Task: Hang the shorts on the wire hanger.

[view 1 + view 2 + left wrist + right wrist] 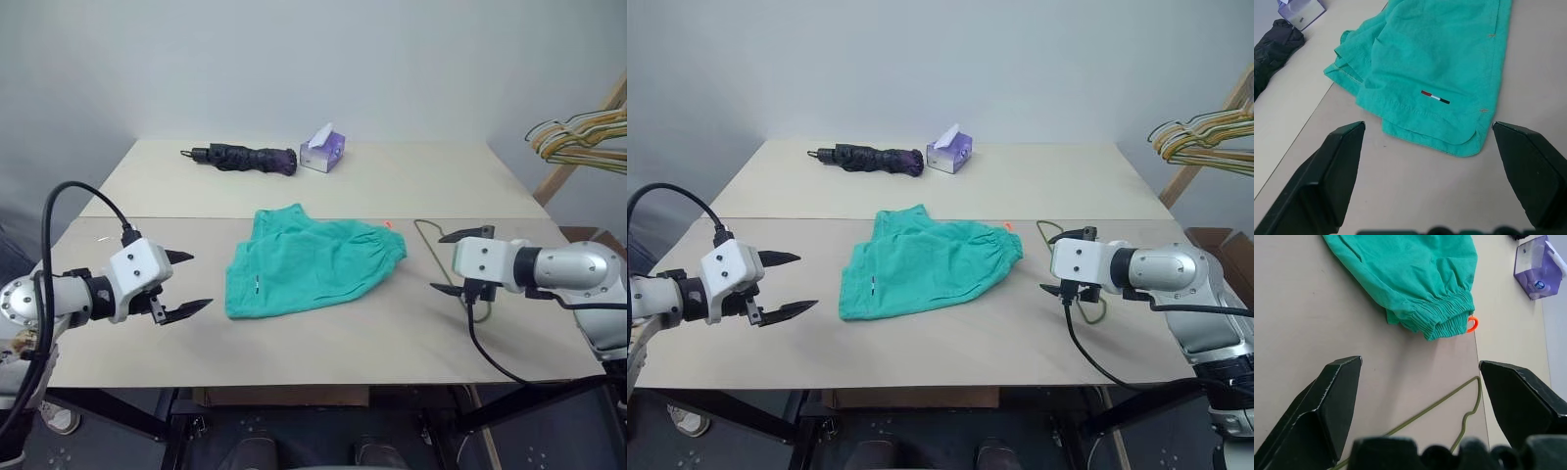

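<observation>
The teal-green shorts [312,262] lie flat in the middle of the table, their gathered waistband [1442,316] with a small orange tag [1473,324] turned toward the right side. The thin wire hanger [1449,401] lies flat on the table just right of the waistband, partly hidden behind my right gripper [453,261]. That gripper hovers open over the hanger, pointing toward the shorts. My left gripper [188,283] hangs open to the left of the shorts, a short way from their hem [1430,139], holding nothing.
A folded dark umbrella [243,157] and a purple tissue box [322,150] sit at the table's far side. A bunch of coloured hangers [578,137] on a wooden frame stands off the table at the right. A cable [485,343] droops from the right wrist.
</observation>
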Robot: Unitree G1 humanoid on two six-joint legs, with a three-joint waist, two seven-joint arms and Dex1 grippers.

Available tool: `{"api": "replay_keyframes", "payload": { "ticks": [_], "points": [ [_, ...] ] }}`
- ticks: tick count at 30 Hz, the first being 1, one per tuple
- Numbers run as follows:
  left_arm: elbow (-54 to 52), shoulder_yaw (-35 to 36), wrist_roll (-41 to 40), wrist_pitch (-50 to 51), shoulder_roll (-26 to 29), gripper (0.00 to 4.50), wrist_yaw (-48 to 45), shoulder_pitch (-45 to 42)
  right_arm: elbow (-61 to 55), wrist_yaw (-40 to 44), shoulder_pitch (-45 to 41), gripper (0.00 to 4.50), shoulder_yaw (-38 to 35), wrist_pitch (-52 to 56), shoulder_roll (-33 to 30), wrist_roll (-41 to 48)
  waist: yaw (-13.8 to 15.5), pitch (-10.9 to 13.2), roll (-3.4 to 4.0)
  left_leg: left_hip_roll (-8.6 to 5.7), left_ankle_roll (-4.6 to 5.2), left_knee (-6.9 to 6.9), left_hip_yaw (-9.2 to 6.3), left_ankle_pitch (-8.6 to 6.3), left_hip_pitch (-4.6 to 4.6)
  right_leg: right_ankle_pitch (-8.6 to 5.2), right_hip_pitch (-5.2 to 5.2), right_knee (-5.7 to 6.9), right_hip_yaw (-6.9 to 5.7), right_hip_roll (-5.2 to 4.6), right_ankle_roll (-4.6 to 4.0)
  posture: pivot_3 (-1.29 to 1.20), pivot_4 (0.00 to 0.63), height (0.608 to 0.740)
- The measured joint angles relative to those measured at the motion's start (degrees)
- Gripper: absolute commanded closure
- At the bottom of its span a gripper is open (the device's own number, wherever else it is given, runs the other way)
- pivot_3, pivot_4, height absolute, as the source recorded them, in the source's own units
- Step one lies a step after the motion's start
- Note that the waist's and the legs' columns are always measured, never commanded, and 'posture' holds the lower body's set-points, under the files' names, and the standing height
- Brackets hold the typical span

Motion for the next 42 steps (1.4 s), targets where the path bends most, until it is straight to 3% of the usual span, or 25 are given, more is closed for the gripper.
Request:
{"api": "replay_keyframes", "payload": {
  "ticks": [12, 22, 32, 37, 42],
  "points": [
    [0.1, 0.2, 0.4, 1.0, -0.8, 0.0, 2.5, -1.2, 0.0, 0.0, -0.1, 0.04, 0.1, 0.0, 0.9, 0.0, 0.4, 0.0, 0.0, 0.0, 0.0, 0.0, 0.0, 0.0, 0.0, 0.0, 0.0, 0.0, 0.0, 0.0, 0.0, 0.18, 0.0, 0.74],
    [2.0, -1.6, 1.2, -0.8, 0.5, 0.0, -1.2, -0.6, 0.0, -0.5, -0.1, 0.04, 0.2, 0.0, 2.1, -0.8, 0.6, 0.0, 0.0, -0.01, 0.0, 0.0, 0.01, 0.0, 0.0, 0.0, 0.0, 0.0, 0.0, 0.0, 0.0, 0.15, 0.0, 0.74],
    [13.4, -14.4, 3.8, -8.5, -3.8, 0.0, -8.5, -6.5, -2.0, -1.7, 1.5, 0.04, 0.2, 0.8, 3.3, -1.1, 0.7, 0.0, 0.02, 0.0, 0.0, 0.05, 0.01, 0.0, 0.0, 0.01, 0.01, 0.02, 0.0, 0.03, -0.02, 0.13, 0.0, 0.74],
    [25.3, -23.3, 11.5, -18.2, -7.6, 0.0, -10.8, -13.8, -2.8, -2.0, 1.6, 0.04, 0.6, 1.7, 4.1, -1.1, 0.8, 0.0, 0.02, -0.02, 0.0, 0.11, 0.01, 0.0, -0.06, 0.02, 0.01, 0.01, 0.0, 0.03, -0.03, 0.12, 0.0, 0.74],
    [31.9, -24.7, 12.3, -18.5, -10.8, 0.0, -11.7, -18.1, -4.3, -2.4, 3.6, 0.04, 0.6, 2.7, 4.1, -1.2, 0.6, 0.0, 0.01, -0.01, 0.01, 0.15, 0.0, 0.0, -0.1, 0.02, -0.02, 0.02, 0.0, 0.04, -0.02, 0.1, 0.0, 0.74]
  ]
}}
